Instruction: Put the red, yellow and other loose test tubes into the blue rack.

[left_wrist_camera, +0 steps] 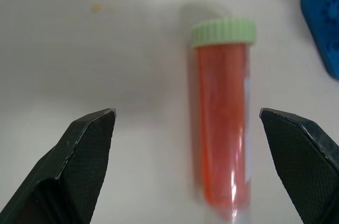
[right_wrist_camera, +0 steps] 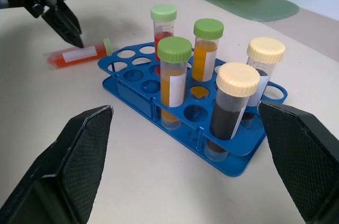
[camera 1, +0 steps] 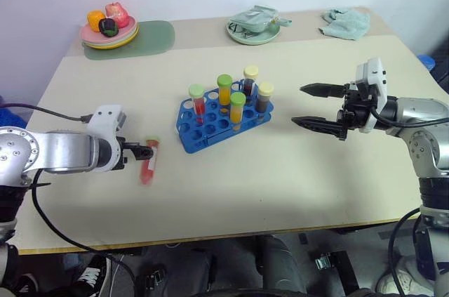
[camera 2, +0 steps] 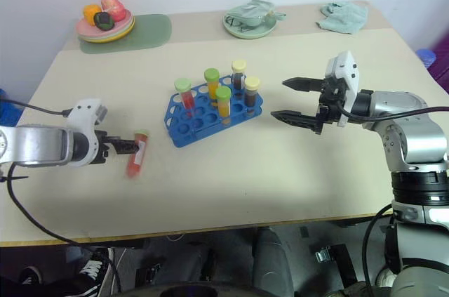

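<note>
The blue rack (camera 1: pixel 191 137) stands at mid-table holding several capped tubes: a red one (camera 1: pixel 199 102), yellow ones (camera 1: pixel 238 111) and dark ones (camera 1: pixel 264 99). Left of it a loose red test tube (camera 1: pixel 148 161) with a green cap lies flat on the table. My left gripper (left_wrist_camera: pixel 186 112) is open, pointing down over this tube. In the left wrist view the tube (left_wrist_camera: pixel 222 128) lies between the two fingers, nearer one of them, and neither pad touches it. My right gripper (camera 1: pixel 297 105) hangs open and empty in the air to the right of the rack, pointing toward it.
At the back left a plate of toy fruit (camera 1: pixel 109 29) sits on a green mat (camera 1: pixel 156 37). A pale green dish (camera 1: pixel 254 27) and a teal cloth (camera 1: pixel 346 22) lie at the back right. A black cable (camera 1: pixel 42 109) trails off the left edge.
</note>
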Action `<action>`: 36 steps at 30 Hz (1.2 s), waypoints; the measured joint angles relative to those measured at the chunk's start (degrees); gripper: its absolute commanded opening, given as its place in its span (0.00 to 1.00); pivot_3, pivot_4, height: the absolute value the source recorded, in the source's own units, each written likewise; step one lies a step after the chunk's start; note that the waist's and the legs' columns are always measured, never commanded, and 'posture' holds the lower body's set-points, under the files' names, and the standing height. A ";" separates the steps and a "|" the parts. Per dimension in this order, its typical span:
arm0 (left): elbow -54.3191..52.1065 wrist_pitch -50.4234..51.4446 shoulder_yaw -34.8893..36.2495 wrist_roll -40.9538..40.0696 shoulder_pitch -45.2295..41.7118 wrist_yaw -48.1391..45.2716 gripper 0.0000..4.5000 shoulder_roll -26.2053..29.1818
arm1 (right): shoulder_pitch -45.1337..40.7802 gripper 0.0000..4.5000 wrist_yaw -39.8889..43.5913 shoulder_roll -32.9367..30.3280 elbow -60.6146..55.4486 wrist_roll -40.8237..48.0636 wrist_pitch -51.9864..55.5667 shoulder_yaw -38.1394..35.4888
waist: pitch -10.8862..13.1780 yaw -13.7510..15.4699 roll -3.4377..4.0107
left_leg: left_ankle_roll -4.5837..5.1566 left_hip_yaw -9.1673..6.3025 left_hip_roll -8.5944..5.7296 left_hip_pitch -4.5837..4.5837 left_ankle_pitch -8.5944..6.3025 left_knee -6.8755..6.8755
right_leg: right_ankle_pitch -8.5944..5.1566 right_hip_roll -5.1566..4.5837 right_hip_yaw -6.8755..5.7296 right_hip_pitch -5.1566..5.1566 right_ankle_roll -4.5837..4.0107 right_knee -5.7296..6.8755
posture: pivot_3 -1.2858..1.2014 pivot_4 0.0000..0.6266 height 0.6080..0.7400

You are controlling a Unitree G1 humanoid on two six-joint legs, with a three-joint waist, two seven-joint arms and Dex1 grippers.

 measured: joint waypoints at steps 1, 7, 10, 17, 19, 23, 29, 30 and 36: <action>0.01 -0.57 -0.31 0.00 0.00 0.56 0.99 -0.91 | 0.00 1.00 0.00 0.00 0.00 0.00 0.03 0.00 | 0.00 -0.01 0.00 | 0.00 0.00 0.01 0.00 0.00 0.00 | 0.00 0.01 0.00 0.00 0.00 0.00 | 0.52 0.24 1.00; -0.09 -1.44 -2.08 -0.47 -0.07 2.69 0.99 -4.12 | 0.00 1.00 -0.07 0.01 -0.02 0.00 0.15 0.00 | 0.00 -0.01 0.00 | 0.00 0.01 0.00 0.00 0.00 0.01 | 0.00 0.01 0.00 0.00 0.00 0.00 | 0.52 0.24 1.00; -0.24 -1.40 -2.04 -0.49 0.56 2.68 0.99 -4.13 | 0.00 1.00 -0.06 0.01 -0.02 0.00 0.20 0.00 | 0.00 -0.01 0.00 | 0.00 0.02 0.01 0.00 0.00 0.01 | 0.00 0.01 0.00 0.01 0.00 0.00 | 0.52 0.24 1.00; -4.09 -1.94 -1.27 -0.48 3.54 2.21 0.99 -3.70 | 0.00 1.00 -0.10 0.01 -0.05 -0.01 0.24 0.00 | 0.00 0.03 0.00 | 0.00 0.03 0.01 0.01 0.00 0.01 | 0.00 0.00 0.01 0.02 0.00 0.00 | 0.52 0.24 1.00; -4.93 -2.07 -1.26 -0.48 3.92 2.32 0.94 -3.71 | 0.00 1.00 -0.24 0.01 -0.06 -0.01 0.27 0.00 | 0.00 0.08 0.00 | 0.00 0.02 0.00 0.01 0.00 0.01 | 0.00 0.00 0.01 0.02 0.00 0.00 | 0.52 0.24 1.00; -5.61 -4.29 0.37 -0.45 6.39 4.72 0.60 -4.19 | 0.02 1.00 -0.34 0.00 -0.06 -0.04 0.27 0.00 | -0.02 0.02 0.03 | 0.00 0.03 0.01 0.04 0.00 -0.01 | 0.00 0.00 0.02 0.02 0.00 0.00 | 0.52 0.24 1.00; -5.78 -5.33 0.99 -0.49 6.96 6.66 0.19 -5.26 | 0.04 1.00 -0.37 0.00 -0.07 -0.05 0.27 0.00 | -0.03 0.17 0.03 | 0.00 0.03 0.00 0.07 0.00 0.01 | 0.00 -0.01 0.02 0.10 0.00 -0.01 | 0.52 0.24 1.00; -5.84 -5.40 1.07 -0.50 6.98 6.99 0.19 -5.41 | 0.04 1.00 -0.37 0.00 -0.07 -0.05 0.27 0.00 | -0.03 0.17 0.03 | 0.00 0.03 0.00 0.07 0.00 0.00 | 0.00 -0.01 0.02 0.10 0.00 0.00 | 0.52 0.24 1.00; -7.87 -9.42 1.44 0.28 6.68 9.78 0.19 -5.45 | 0.04 1.00 -0.38 0.00 -0.07 -0.07 0.21 0.00 | -0.02 0.06 0.02 | 0.00 0.03 0.01 0.06 0.00 0.02 | 0.00 -0.01 0.02 0.08 0.00 0.00 | 0.52 0.24 1.00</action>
